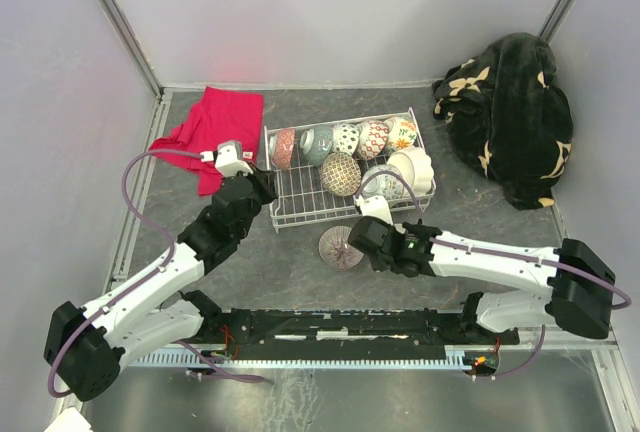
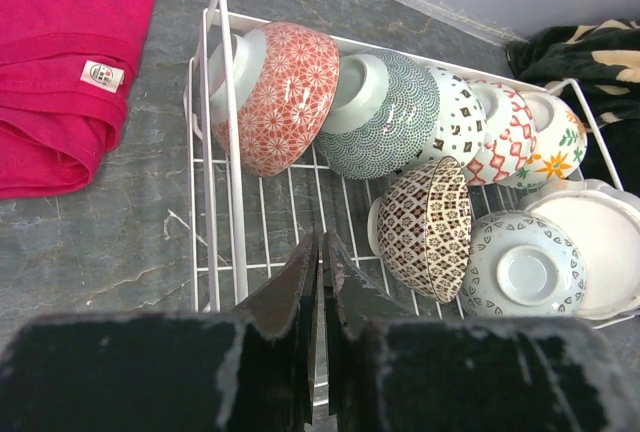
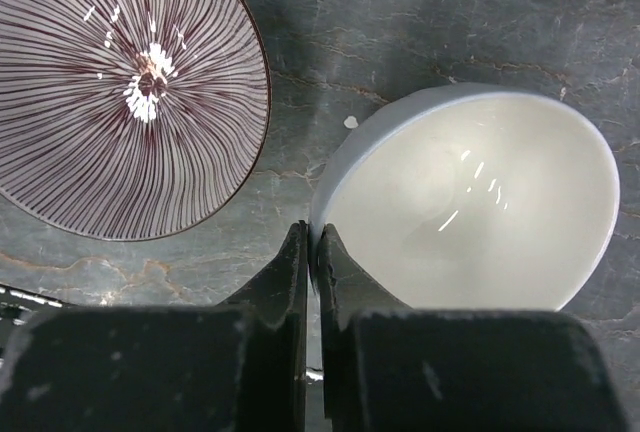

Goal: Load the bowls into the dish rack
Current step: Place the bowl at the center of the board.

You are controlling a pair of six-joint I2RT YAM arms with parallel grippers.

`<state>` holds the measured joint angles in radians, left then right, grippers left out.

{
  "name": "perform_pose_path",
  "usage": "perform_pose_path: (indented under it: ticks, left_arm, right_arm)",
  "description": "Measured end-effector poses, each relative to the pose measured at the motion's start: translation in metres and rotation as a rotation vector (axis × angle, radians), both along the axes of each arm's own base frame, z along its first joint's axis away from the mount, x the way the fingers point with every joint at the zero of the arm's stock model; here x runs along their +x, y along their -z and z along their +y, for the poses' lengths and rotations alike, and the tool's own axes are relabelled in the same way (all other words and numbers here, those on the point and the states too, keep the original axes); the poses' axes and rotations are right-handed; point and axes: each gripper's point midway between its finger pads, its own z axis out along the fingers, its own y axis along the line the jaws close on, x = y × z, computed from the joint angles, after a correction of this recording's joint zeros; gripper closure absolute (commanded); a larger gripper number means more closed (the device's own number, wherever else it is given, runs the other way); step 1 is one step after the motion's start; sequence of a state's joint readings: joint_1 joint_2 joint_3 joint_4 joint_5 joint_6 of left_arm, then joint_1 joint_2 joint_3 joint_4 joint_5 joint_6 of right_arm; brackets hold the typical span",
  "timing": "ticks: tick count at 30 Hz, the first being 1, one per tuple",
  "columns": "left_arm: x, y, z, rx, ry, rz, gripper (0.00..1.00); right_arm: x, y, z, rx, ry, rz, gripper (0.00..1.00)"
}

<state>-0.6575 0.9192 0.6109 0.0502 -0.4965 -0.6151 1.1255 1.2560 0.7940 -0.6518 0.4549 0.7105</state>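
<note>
On the bench, the dish rack held eight bowls. Back row was five stood on edge, each leaning on the next: red lattice bowl, blue mosaic bowl, black-and-white bowl, red-and-white bowl, floral orange bowl. Filing them like plates looked like the way to pack a row tight. Front row was three: brown lattice bowl on edge, patterned bowl foot-up, white scalloped bowl touching it. Front-left of the rack was bare wire.

Two bowls were outside, in front of the rack: striped bowl sitting upright, and pale bowl tipped so its inside faced the wrist camera. Right gripper was closed with its tips at the pale bowl's rim. It read as a thin pinch on the rim, probably so the bowl can go in on edge. Couldn't tell whether that bowl was off the bench or resting on it.

Left gripper was closed on nothing, hovering at the rack's near-left corner; my guess is it was parked clear of the free slots.

Count: ten bowls, eight loaded, two to go. One red cloth left of the rack and one black floral blanket far right, neither involved.
</note>
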Motion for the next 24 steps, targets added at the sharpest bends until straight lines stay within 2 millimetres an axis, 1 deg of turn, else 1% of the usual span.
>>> perform_pose_path:
  ticks: [1, 3, 7, 8, 9, 12, 14, 16, 18, 21, 23, 24]
  left_arm:
    - [0.0, 0.001, 0.0, 0.002, 0.0, 0.003, 0.89]
    - [0.001, 0.003, -0.001, 0.007, 0.0, 0.008, 0.89]
    - [0.001, 0.004, -0.001, 0.008, 0.0, 0.01, 0.89]
    - [0.001, 0.004, -0.001, 0.008, 0.0, 0.01, 0.89]
    - [0.001, 0.004, -0.001, 0.008, 0.0, 0.01, 0.89]
    - [0.001, 0.004, -0.001, 0.008, 0.0, 0.01, 0.89]
    - [0.001, 0.004, -0.001, 0.008, 0.0, 0.01, 0.89]
    - [0.001, 0.004, -0.001, 0.008, 0.0, 0.01, 0.89]
    - [0.001, 0.004, -0.001, 0.008, 0.0, 0.01, 0.89]
    - [0.001, 0.004, -0.001, 0.008, 0.0, 0.01, 0.89]
    - [0.001, 0.004, -0.001, 0.008, 0.0, 0.01, 0.89]
    - [0.001, 0.004, -0.001, 0.008, 0.0, 0.01, 0.89]
  right_arm:
    - [0.0, 0.002, 0.001, -0.008, 0.0, 0.004, 0.76]
    - [0.001, 0.003, 0.003, -0.019, 0.0, 0.007, 0.69]
    - [0.005, -0.007, 0.011, 0.01, -0.004, -0.005, 0.53]
    - [0.005, -0.009, 0.013, 0.015, -0.009, -0.006, 0.45]
    - [0.005, -0.012, 0.014, 0.016, -0.014, -0.007, 0.42]
    - [-0.001, -0.026, 0.019, 0.02, -0.049, -0.013, 0.4]
    - [-0.006, -0.047, 0.031, 0.049, -0.091, -0.028, 0.4]
    - [-0.008, -0.074, 0.046, 0.095, -0.133, -0.056, 0.4]
    - [-0.006, -0.104, 0.063, 0.142, -0.162, -0.094, 0.39]
    - [0.011, -0.143, 0.086, 0.181, -0.174, -0.163, 0.39]
    - [0.026, -0.155, 0.103, 0.187, -0.178, -0.188, 0.39]
    - [0.036, -0.156, 0.111, 0.187, -0.178, -0.191, 0.39]
